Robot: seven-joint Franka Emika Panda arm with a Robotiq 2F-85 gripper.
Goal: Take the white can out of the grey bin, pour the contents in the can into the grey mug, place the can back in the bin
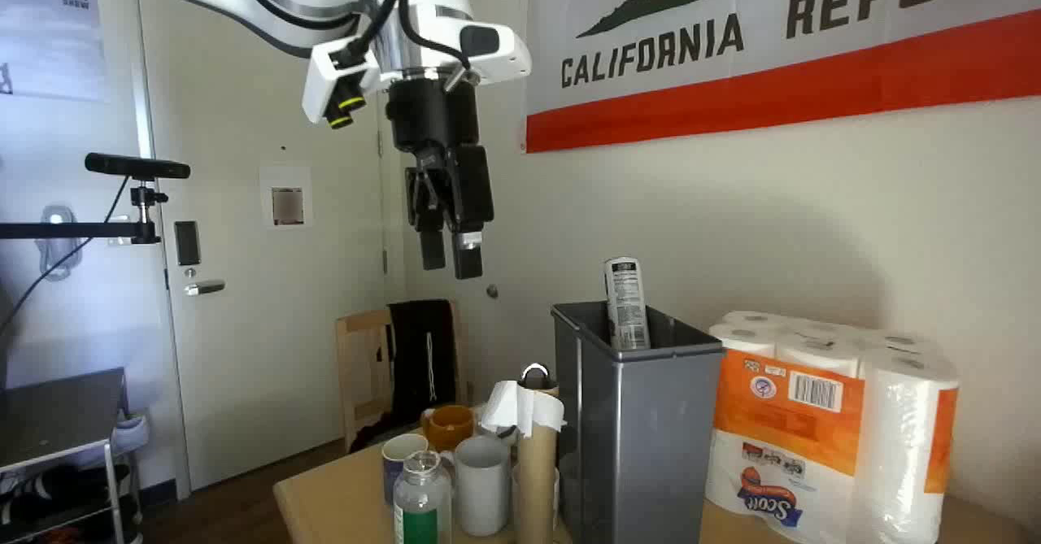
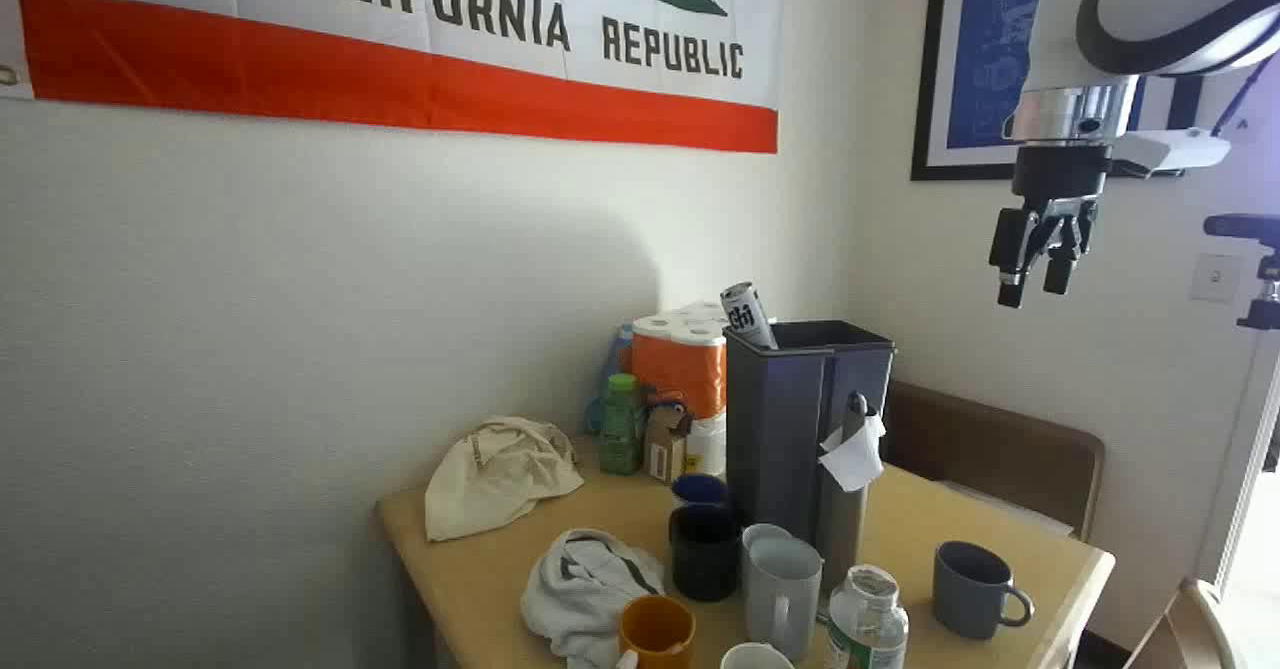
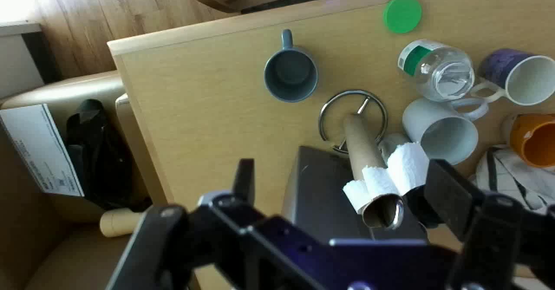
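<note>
The white can leans in the grey bin, its upper part sticking out above the rim. Can (image 1: pixel 626 304) (image 2: pixel 748 317) and bin (image 1: pixel 651 446) (image 2: pixel 775 439) show in both exterior views. The can is not visible in the wrist view, where the bin's side (image 3: pixel 325 194) shows below the jaws. The grey mug (image 2: pixel 968 589) stands upright near the table's edge; it also shows in the wrist view (image 3: pixel 291 75), seen from above. I cannot see it in the remaining exterior view. My gripper (image 1: pixel 450 259) (image 2: pixel 1034 286) (image 3: pixel 343 181) is open and empty, high above the table, off to the side of the bin.
A cardboard tube on a stand (image 1: pixel 537 463) with torn paper stands against the bin. A clear bottle (image 3: pixel 438 69), a pale mug (image 3: pixel 442 129) and an orange mug (image 2: pixel 657 632) crowd nearby. A paper-towel pack (image 1: pixel 829 430) stands beside the bin. A chair (image 2: pixel 990 449) is at the table edge.
</note>
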